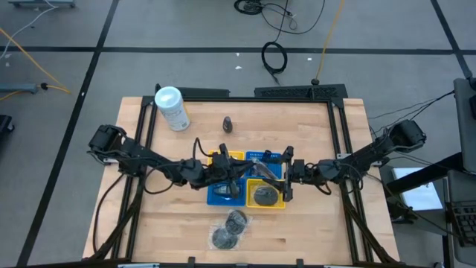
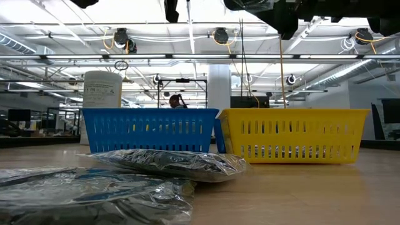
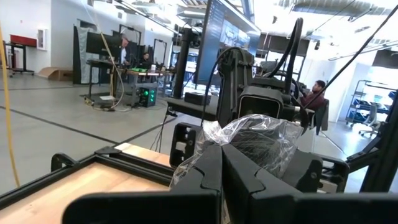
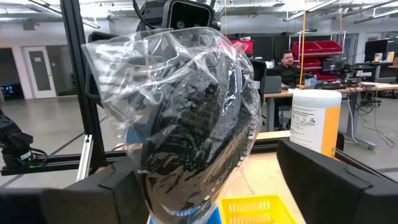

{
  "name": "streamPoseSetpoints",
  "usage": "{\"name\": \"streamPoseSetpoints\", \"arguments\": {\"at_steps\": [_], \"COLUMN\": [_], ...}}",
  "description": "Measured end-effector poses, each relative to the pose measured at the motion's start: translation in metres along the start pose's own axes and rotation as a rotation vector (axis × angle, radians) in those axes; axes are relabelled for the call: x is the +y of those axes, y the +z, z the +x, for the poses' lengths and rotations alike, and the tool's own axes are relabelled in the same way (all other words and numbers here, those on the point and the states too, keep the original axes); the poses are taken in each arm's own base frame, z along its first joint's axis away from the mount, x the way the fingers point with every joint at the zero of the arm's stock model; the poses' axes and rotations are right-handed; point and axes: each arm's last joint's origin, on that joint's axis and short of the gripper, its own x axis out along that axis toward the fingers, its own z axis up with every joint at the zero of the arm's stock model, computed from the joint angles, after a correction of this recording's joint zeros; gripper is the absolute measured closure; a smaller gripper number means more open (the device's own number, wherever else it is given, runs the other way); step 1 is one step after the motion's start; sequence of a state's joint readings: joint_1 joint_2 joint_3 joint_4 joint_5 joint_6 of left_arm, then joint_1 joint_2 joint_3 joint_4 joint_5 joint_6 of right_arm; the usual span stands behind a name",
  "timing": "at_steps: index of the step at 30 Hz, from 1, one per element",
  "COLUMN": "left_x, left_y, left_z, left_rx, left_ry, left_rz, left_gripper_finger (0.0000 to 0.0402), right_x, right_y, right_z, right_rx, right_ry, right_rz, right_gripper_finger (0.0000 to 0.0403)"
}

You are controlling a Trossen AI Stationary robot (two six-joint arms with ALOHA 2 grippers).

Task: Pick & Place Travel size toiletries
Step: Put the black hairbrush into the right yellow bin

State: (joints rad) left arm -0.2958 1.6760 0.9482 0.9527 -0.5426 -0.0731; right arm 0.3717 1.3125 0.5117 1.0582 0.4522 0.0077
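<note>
High view: both arms reach in over the middle of the wooden table (image 1: 312,231), meeting above four square baskets that sit two by two. The left gripper (image 1: 227,177) is over the baskets; the right gripper (image 1: 281,177) is at the far edge of the front yellow basket (image 1: 277,204), where one dark wrapped disc (image 1: 262,196) already lies. Two more wrapped discs (image 1: 229,229) rest on the table nearer the front edge, just beside each other. A dark cone-shaped mini bottle (image 1: 227,123) stands alone behind the baskets, and a big white canister (image 1: 172,109) lies towards the back left corner.

Low view: the two wrapped discs (image 2: 112,181) fill the foreground, crinkled clear film over dark contents. Behind them the front blue basket (image 2: 150,130) and yellow basket (image 2: 300,134) stand on the tabletop, touching or nearly so. The white canister (image 2: 102,92) shows behind the blue one. Parts of the arms hang at the upper edge only.

Left wrist view: the left gripper (image 3: 219,163) is clenched tight on the clear wrap of a dark disc (image 3: 261,140), which sticks up past the fingertips. The other arm's hardware stands right behind it.

Right wrist view: the same bagged disc (image 4: 193,118) fills the middle, between the right gripper's (image 4: 211,186) widely spread, released fingers (image 4: 336,180); they are not pressing on it. A corner of a yellow basket (image 4: 255,210) shows below, the canister (image 4: 316,121) farther off, and a seated person (image 4: 287,64) in the room behind.
</note>
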Motion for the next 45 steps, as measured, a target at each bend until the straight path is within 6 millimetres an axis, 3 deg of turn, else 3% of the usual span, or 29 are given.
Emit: {"name": "streamPoseSetpoints", "arguments": {"at_steps": [6,16,27,40,45], "left_x": [0.0001,0.0001,0.0001,-0.0027,-0.0071], "left_y": [-0.0007,-0.0008,-0.0015,-0.0020,-0.0004], "left_z": [0.0000,0.0000,0.0000,-0.0016,-0.0044], "left_rx": [0.006,0.008,0.014,0.018,0.013], "left_ry": [0.001,0.001,0.000,-0.011,-0.024], "left_rz": [0.004,0.004,0.006,0.031,0.068], "left_gripper_finger": [0.0401,0.0401,0.0377,0.0232,0.0194], "right_x": [0.0000,0.0001,0.0002,0.0001,-0.0015], "right_y": [-0.0010,-0.0013,-0.0036,-0.0054,-0.0044], "right_z": [0.0000,0.0000,-0.0001,-0.0007,-0.0051], "right_rx": [0.009,0.013,0.037,0.064,0.121], "right_ry": [0.000,0.001,0.002,0.004,0.002], "right_rz": [-0.002,-0.001,0.005,-0.003,0.018], "right_gripper_finger": [0.0167,0.0378,0.0381,0.0381,0.0381]}}
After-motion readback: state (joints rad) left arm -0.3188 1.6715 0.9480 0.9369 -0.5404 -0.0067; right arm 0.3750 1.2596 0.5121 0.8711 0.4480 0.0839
